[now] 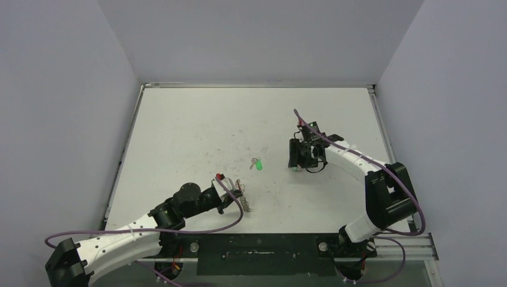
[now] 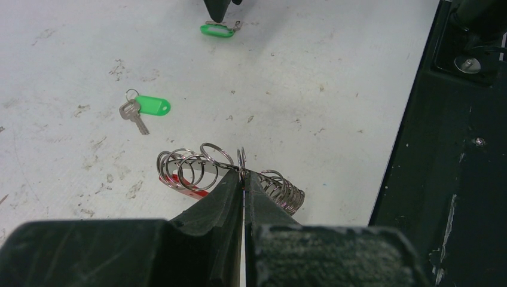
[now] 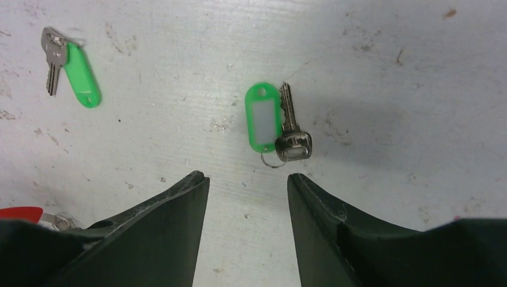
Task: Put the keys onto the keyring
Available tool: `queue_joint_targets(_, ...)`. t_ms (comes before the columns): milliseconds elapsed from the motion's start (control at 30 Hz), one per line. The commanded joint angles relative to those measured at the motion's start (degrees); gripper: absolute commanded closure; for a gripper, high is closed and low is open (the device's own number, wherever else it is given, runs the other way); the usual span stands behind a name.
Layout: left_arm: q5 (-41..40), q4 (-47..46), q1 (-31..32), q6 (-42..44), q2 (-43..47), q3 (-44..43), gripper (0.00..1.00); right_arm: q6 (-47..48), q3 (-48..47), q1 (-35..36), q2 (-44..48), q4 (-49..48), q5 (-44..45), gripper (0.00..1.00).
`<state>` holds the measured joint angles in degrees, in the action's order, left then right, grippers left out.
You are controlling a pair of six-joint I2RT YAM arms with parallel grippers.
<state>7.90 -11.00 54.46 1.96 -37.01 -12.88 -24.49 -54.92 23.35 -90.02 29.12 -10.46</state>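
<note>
My left claw (image 2: pixel 244 174) is pinched shut on the keyring (image 2: pixel 286 194), close to the scuffed white table (image 1: pixel 197 119) with plain grey walls (image 1: pixel 257 36) around it, and my right claw (image 3: pixel 246 178) hangs half open over one key (image 3: pixel 266 122) with a green tag, while the other key (image 3: pixel 81 75) lies between my two claws.

Robot test cell in a laboratory setting.
Plain grey partition walls (image 1: pixel 257 36) enclose a scuffed white table (image 1: pixel 197 119); the cabled left arm (image 1: pixel 119 239) and right arm (image 1: pixel 350 158) are bolted to a black base plate (image 1: pixel 263 257) at its near edge.
</note>
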Motion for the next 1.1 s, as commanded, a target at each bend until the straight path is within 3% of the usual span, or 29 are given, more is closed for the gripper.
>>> queue_joint_targets(0, 0.1, -3.9, 0.4, -0.2, -0.4, -1.1, 1.00, 0.5, 1.6, 0.4, 4.5, 3.9, 3.0, 0.48)
queue_joint_targets(200, 0.4, -4.7, 0.4, -0.2, -1.2, -1.2, 1.00, -4.6, 5.0, -0.1, 8.1, 4.2, 6.6, 0.51)
queue_joint_targets(500, 1.1, -4.5, 0.5, -0.4, -0.7, -0.9, 1.00, -18.5, 13.2, -2.9, 9.1, -8.4, 1.6, 0.55)
queue_joint_targets(1067, 0.4, -2.0, 0.7, -0.2, 1.5, -1.2, 1.00, -14.5, 5.2, -3.8, -4.9, -10.9, 4.8, 0.50)
